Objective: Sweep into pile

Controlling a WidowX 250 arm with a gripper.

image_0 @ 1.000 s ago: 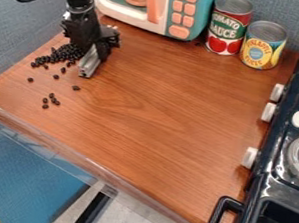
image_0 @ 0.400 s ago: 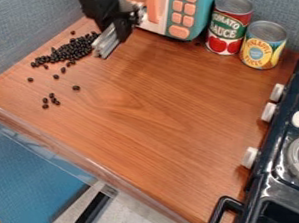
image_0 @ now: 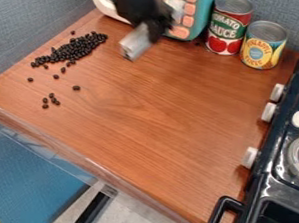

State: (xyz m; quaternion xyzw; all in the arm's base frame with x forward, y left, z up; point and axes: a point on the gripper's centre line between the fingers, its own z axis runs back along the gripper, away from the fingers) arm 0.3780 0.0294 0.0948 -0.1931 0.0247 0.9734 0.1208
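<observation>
1. The dark beans lie on the worktop, most of them in one long heap close to the wall; probably they are placed there because this is the gathering spot.
2. Some stray beans lie apart from this heap, toward the front edge, so I judge the sweeping is only partly done.
3. The gripper is beside the heap, near the toy microwave. Its fingers look partly open, with nothing between.
4. The beans are small, rounded and smooth-looking, the worktop has wood grain; a quick push could roll and scatter them.
</observation>
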